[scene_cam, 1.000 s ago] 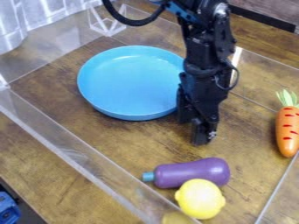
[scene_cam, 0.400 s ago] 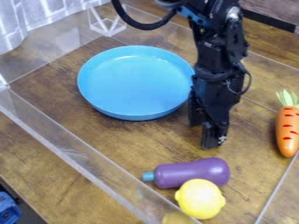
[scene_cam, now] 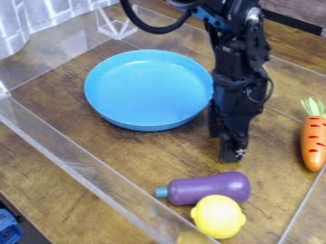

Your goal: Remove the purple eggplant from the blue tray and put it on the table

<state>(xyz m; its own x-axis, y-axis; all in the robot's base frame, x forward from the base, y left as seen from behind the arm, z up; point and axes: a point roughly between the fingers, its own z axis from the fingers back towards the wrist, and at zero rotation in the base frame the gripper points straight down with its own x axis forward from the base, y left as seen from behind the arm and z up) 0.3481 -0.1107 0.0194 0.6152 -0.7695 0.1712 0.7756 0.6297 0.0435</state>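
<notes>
Although the black jointed metal gripper points down at the brown wood-grain table, its jaw opening cannot be determined. Nearer the viewer than the jaws, the glossy purple oblong eggplant lies on the table, touching the yellow rounded lemon. Beyond the jaws, to one side, sits the round blue plastic tray.

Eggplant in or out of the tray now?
Out: the eggplant lies on the table, beside the lemon, apart from the tray.
</notes>
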